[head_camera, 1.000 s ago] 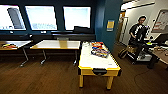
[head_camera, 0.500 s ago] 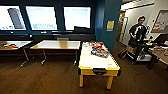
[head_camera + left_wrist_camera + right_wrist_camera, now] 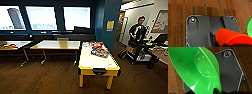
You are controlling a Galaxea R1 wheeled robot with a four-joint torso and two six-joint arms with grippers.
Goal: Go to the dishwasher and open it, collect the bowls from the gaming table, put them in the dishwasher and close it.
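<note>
One bright green bowl (image 3: 196,70), glossy, shallow, round-bottomed.

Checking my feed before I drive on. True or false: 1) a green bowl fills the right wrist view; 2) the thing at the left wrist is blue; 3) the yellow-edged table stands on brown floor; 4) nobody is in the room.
1) True: the green bowl shows large there, over brown floor.
2) False: the bowl at the left wrist is orange-red.
3) True: the gaming table stands on brown floor.
4) False: a person stands at the right by a cart.
</note>
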